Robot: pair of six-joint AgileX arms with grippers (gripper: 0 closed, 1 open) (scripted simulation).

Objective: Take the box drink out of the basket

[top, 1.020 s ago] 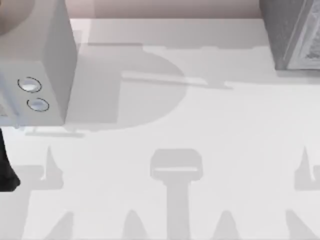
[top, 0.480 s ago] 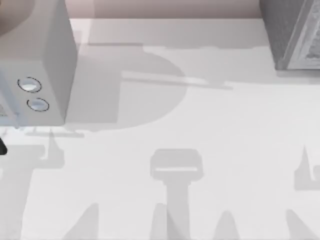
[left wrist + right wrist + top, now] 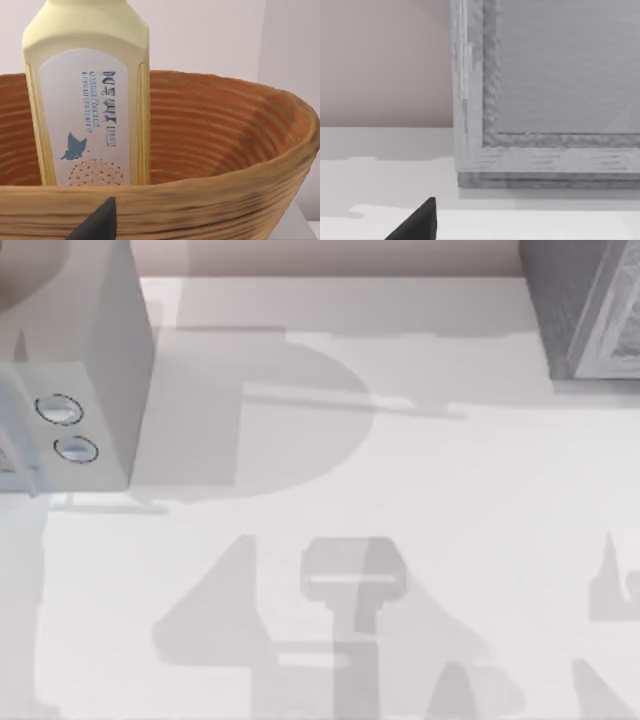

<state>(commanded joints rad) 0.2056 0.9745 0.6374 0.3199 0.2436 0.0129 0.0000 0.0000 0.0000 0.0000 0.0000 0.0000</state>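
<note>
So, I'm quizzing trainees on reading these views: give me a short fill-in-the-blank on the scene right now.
1. The box drink stands upright inside a woven ____.
2. The body of the box drink is pale ____.
3. On its label, below the lettering, is a small blue ____.
4. In the top view, the appliance at the table's left has ____ round knobs.

Missing words: basket; yellow; bird; two

One dark fingertip (image 3: 97, 222) of L gripper visible, state unclear.
</note>
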